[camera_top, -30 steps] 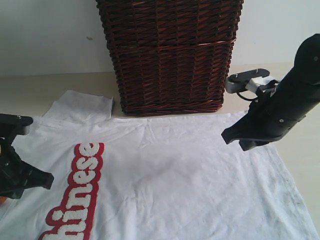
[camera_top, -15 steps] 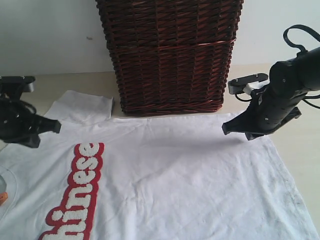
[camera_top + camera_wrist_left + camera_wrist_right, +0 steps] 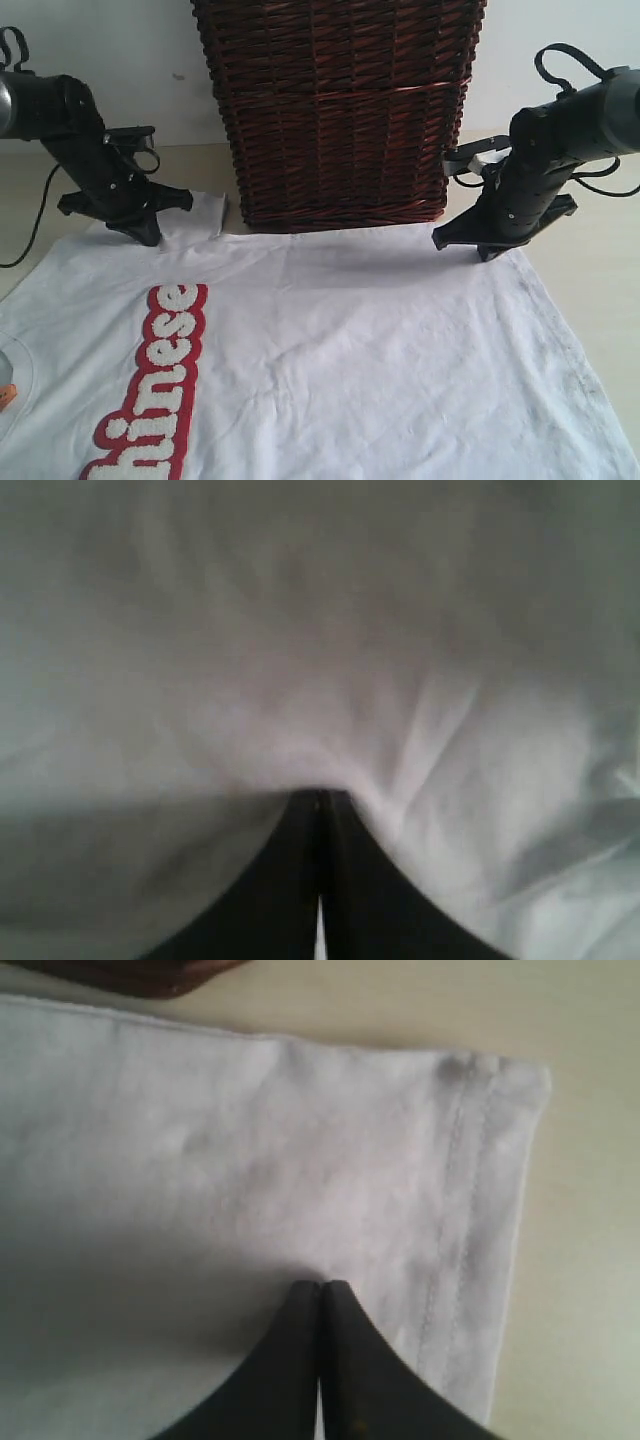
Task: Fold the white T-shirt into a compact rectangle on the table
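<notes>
The white T-shirt lies spread flat on the table, with its red-outlined lettering at the front left and an orange tag at the left edge. My left gripper is shut, its tips down on the far sleeve. In the left wrist view the closed fingertips press into blurred, creased white T-shirt cloth. My right gripper is shut over the far right hem corner. In the right wrist view its tips rest on flat cloth beside the stitched hem.
A tall dark brown wicker basket stands at the back centre, touching the shirt's far edge between the two arms; its base shows in the right wrist view. Bare tabletop lies right of the hem. A black cable trails from the left arm.
The left arm swung from the front left near the collar back to the far sleeve. The right arm dropped and moved back onto the far right hem corner. The shirt has not shifted.
</notes>
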Robot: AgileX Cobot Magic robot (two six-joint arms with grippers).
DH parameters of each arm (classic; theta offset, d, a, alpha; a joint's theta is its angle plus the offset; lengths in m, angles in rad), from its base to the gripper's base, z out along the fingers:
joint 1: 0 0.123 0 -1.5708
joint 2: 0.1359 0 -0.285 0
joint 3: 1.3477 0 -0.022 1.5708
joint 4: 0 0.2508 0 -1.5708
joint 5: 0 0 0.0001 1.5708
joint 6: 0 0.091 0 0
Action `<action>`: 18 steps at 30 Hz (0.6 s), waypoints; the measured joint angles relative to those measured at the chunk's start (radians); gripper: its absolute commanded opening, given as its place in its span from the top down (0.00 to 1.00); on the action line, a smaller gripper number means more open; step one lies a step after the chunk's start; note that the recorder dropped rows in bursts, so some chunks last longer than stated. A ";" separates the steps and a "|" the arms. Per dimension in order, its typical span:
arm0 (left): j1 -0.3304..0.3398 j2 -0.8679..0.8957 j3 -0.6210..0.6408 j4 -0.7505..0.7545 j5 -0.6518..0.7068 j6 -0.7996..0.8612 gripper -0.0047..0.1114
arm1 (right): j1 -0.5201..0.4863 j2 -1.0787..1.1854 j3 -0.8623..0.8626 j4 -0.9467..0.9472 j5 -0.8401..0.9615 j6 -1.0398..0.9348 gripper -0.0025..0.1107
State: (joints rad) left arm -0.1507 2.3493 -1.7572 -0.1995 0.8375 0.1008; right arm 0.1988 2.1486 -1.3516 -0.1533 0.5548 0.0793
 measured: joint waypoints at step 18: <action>0.117 0.154 -0.355 0.008 0.207 0.052 0.96 | -0.040 0.017 -0.066 0.067 0.056 -0.221 0.98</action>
State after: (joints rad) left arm -0.0336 2.5031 -2.1123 -0.1917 1.0447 0.1529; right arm 0.1591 2.1651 -1.4178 -0.0862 0.6107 -0.1416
